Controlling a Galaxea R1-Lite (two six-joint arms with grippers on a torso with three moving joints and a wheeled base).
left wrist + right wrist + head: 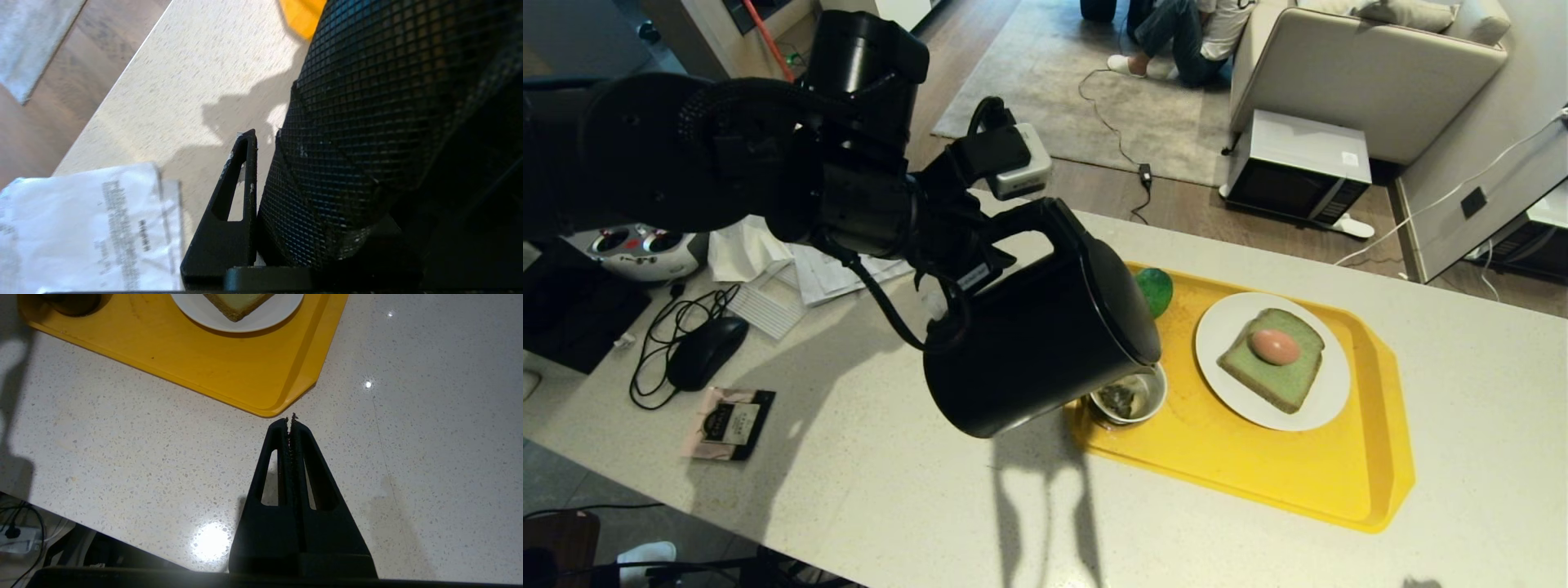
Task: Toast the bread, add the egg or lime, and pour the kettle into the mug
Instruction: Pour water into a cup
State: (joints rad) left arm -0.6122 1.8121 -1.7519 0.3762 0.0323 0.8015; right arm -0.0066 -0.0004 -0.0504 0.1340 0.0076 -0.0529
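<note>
Head view looks down on a pale speckled stone counter (866,457) crossing the frame from lower left to right, with wooden floor, a grey rug (1086,82), a beige sofa (1372,73) and a white microwave oven (1294,167) on the floor beyond it at the top; a seated person's legs (1176,41) show at top centre. On the counter at centre right lies a flat yellow plastic tray (1307,482). A round white plate (1331,392) on it carries the squarish pale green bread slice (1278,380) with the salmon-pink egg (1275,346) resting on top. The dark green glossy lime (1155,290) sits at the tray's upper left corner, partly hidden behind the tall matte black kettle (1037,343). That kettle hangs tilted, its spout end low over the small round mug (1129,398) at the tray's left edge, covering part of the mug's rim. The left gripper (980,245) is clamped on the kettle's loop handle, its arm filling the upper left. At left lie papers (833,273), a black computer mouse (707,351) with cable, a small dark packet (731,422) and a white controller (641,249). Right wrist view shows the right gripper (291,421) with fingers pressed together, empty, above bare counter near the tray's corner.
</note>
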